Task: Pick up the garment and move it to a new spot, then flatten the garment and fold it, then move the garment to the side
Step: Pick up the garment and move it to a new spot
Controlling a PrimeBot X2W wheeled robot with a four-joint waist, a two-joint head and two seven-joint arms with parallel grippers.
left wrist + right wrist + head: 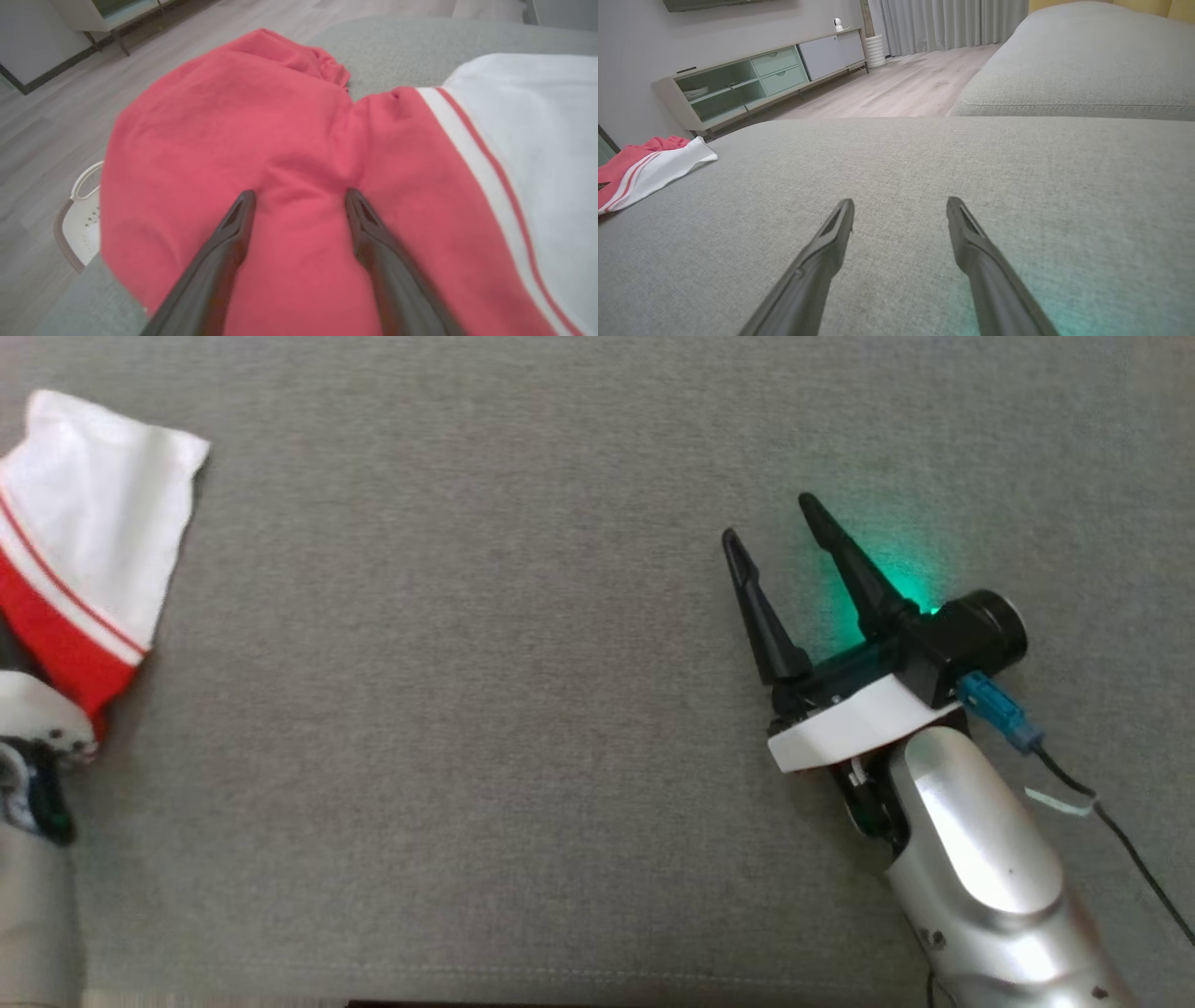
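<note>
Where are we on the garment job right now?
Done: unclear; the garment sits at the left edge of the cushion, bunched, no tidy fold visible. In hand: nothing held; left claw open over its red part, right claw open above bare cushion. Left: likely grasping, moving, flattening, folding, setting aside.

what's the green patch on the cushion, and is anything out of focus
Head view: a green glow lies on the grey cushion beside the right gripper, probably its own light. Right wrist view: the same tint at lower right. Left wrist view: the fingers of the left gripper blur, the garment less so.
</note>
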